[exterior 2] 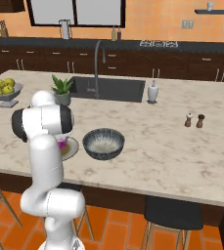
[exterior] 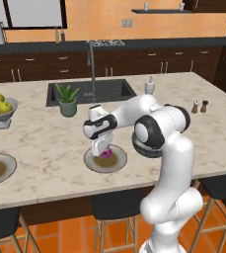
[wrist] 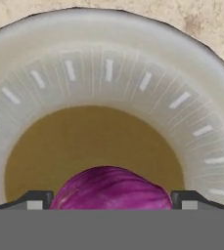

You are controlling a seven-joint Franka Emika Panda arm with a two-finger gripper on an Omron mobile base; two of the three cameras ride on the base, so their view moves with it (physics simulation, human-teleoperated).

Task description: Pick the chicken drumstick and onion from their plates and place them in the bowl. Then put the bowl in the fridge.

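Onion on plate, between open jaws; bowl empty.

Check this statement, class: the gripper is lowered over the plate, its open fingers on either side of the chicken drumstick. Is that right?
Not quite. The hand view shows the open gripper straddling the purple onion on the plate, not the chicken drumstick. The rest stands: it is lowered over that plate with a finger on each side.

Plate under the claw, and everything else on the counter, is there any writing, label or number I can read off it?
None.
The plate rim carries plain white dashes, not characters.
The white bottle by the sink and the two shakers show no legible label; they are too small to read.
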